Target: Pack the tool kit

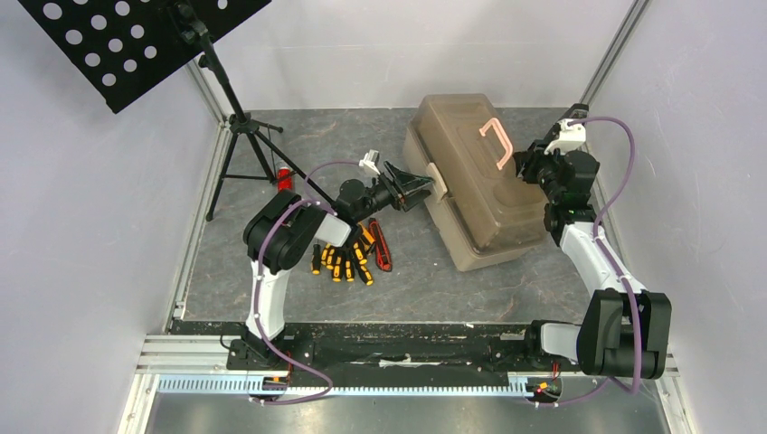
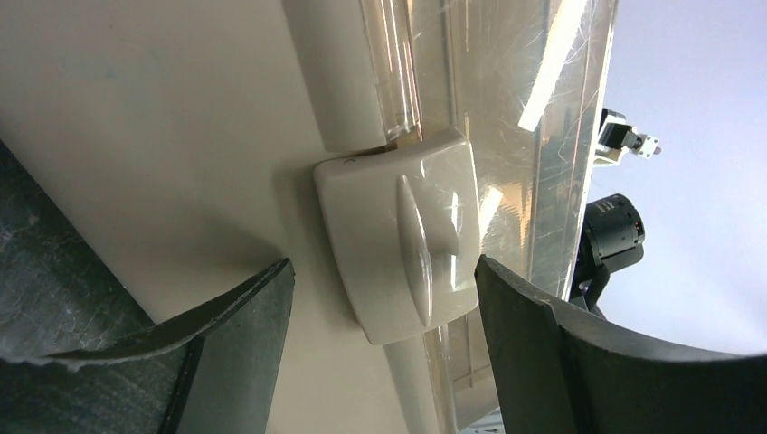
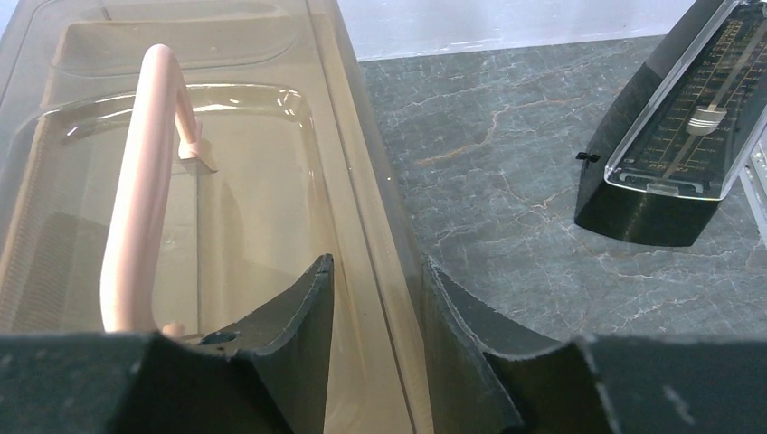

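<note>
Toolbox (image 1: 470, 194): lid closed, right of centre on the counter (image 1: 425, 280). Left fingers (image 2: 244, 325): spread wide astride the cream latch (image 2: 402, 244), not gripping. Right fingers (image 3: 298, 316): narrow, astride the lid edge (image 3: 380, 226); cannot tell whether clamped.

Risks: closing off-centre on the latch, slipping off, shoving the box; lifting the lid while fastened, tipping it.

Surroundings: screwdrivers (image 1: 342, 264) and red knife (image 1: 382, 246) loose left of the box under the left arm, exposed to a sweep; metronome (image 3: 674, 136) apart from the box; music stand (image 1: 237, 117) far left.

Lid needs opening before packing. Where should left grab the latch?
Probably pinch the latch across its two side edges, coming straight in at the toolbox wall it sits on. It stands proud of the wall, with a raised ridge down its middle, and the open left jaws sit one on each side of it.
</note>
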